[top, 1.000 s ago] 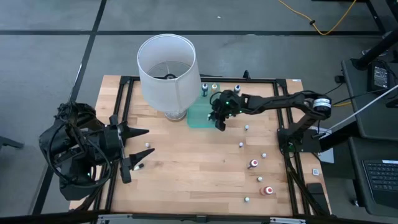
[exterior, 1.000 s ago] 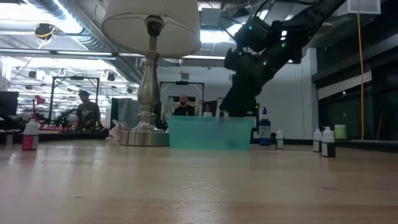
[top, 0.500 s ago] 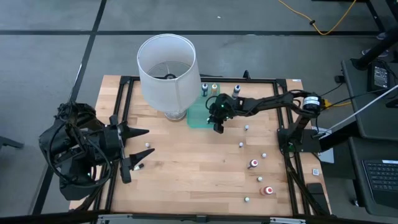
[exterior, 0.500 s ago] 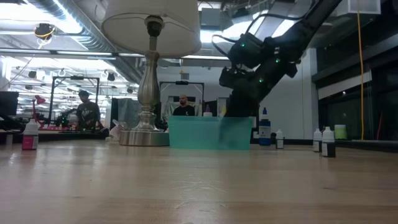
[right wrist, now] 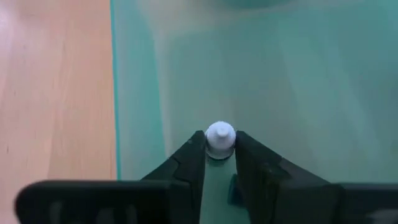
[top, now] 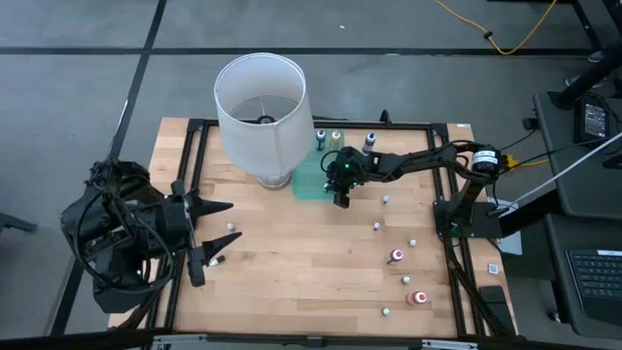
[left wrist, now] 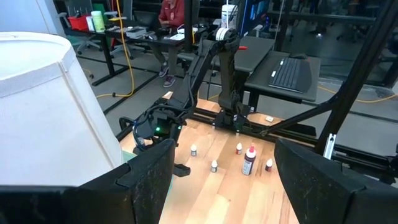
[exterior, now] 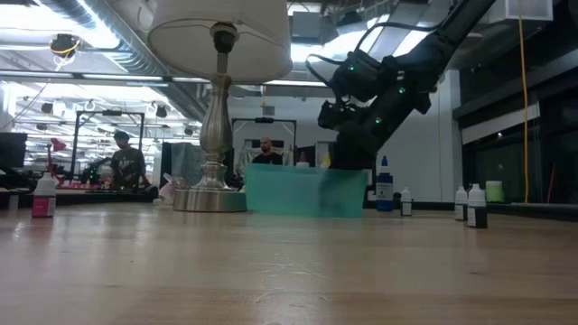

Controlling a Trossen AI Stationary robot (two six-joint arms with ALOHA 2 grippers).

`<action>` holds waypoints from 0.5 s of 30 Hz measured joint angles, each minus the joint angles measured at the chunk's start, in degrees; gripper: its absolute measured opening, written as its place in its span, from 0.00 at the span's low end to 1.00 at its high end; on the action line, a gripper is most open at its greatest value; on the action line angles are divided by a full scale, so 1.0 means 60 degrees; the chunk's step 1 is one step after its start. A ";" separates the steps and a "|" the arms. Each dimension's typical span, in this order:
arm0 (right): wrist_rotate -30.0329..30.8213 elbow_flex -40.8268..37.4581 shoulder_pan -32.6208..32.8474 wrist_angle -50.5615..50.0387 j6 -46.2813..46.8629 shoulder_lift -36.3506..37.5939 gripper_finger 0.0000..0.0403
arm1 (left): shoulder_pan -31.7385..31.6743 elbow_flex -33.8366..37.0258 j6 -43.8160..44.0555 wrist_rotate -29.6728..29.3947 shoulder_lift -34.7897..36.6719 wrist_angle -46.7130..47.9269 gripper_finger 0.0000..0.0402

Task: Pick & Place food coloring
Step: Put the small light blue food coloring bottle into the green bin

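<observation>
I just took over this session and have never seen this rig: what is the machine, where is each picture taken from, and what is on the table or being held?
Two dark robot arms work at a wooden table. One picture looks straight down, one looks level across the tabletop, and one sits on each wrist. The left gripper waits open at the table's left side. The right gripper reaches over a flat green tray beside a white lamp. Its wrist view shows its fingers on either side of a small white-capped bottle over the tray; whether they still squeeze it is unclear. More food coloring bottles are scattered on the right side of the table, and a few stand along the far edge. People show in the room behind.
</observation>
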State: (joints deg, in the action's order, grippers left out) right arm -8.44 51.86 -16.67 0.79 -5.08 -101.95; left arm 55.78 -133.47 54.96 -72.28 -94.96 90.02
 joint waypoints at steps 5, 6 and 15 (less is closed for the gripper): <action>0.0028 0.0007 0.0000 -0.0181 -0.0027 0.0004 0.22 | -0.0001 0.0004 -0.0007 0.0167 0.0000 0.0000 0.67; 0.0026 0.0007 0.0000 -0.0192 -0.0030 0.0004 0.21 | 0.0000 0.0004 -0.0007 0.0214 0.0000 -0.0001 0.67; -0.0041 0.0299 -0.0004 -0.0729 -0.0027 -0.0018 0.19 | -0.0001 0.0004 -0.0011 0.0294 0.0003 0.0000 0.67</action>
State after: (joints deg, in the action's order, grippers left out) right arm -8.68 53.65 -16.69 -3.58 -5.23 -102.06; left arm 55.77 -133.45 54.89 -70.52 -94.94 90.02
